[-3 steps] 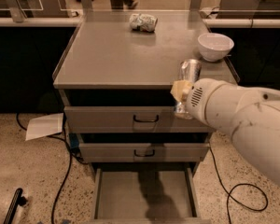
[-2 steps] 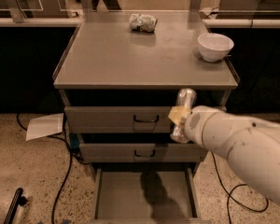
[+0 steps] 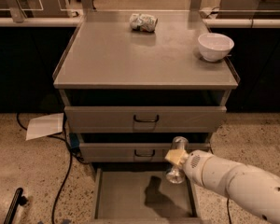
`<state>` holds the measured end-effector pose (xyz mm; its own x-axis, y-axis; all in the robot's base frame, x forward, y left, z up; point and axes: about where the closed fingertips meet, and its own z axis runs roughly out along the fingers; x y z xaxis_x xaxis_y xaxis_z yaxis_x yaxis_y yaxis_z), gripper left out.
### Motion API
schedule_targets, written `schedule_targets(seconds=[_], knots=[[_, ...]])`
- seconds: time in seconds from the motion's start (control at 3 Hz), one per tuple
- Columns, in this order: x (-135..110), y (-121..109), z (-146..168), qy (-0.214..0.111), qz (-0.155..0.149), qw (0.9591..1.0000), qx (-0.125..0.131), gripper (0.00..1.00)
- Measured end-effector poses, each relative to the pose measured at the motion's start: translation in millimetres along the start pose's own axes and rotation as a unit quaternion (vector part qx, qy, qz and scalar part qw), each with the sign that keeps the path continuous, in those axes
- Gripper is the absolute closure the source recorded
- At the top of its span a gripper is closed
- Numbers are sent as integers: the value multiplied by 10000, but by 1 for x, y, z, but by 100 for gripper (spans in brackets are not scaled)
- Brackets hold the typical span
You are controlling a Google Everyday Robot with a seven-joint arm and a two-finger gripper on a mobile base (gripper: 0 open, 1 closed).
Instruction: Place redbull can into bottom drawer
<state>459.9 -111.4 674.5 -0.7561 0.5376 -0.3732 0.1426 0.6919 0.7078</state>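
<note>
Gripper, redbull can, over bottom drawer

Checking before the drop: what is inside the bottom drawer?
Only bare grey floor shows in the bottom drawer. The claw, holding the redbull can over it, and the arm hide part of its right side.

The gripper, at the end of a white arm reaching in from the lower right, clasps a slim silver can, nearly upright, above the right part of the open bottom drawer, whose grey floor carries a dark shadow. The two upper drawers are closed. On the cabinet top sit a crumpled foil packet near the back edge and a white bowl at the right, while a sheet of paper lies on the floor to the left.
</note>
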Motion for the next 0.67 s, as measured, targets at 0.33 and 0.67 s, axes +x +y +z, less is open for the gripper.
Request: schedule_targets(seconds=[0.33,0.67], knots=[[33,-41,27,506,518,9973,-98,100],[70,-66,60,1195,993,9871,-392,100]])
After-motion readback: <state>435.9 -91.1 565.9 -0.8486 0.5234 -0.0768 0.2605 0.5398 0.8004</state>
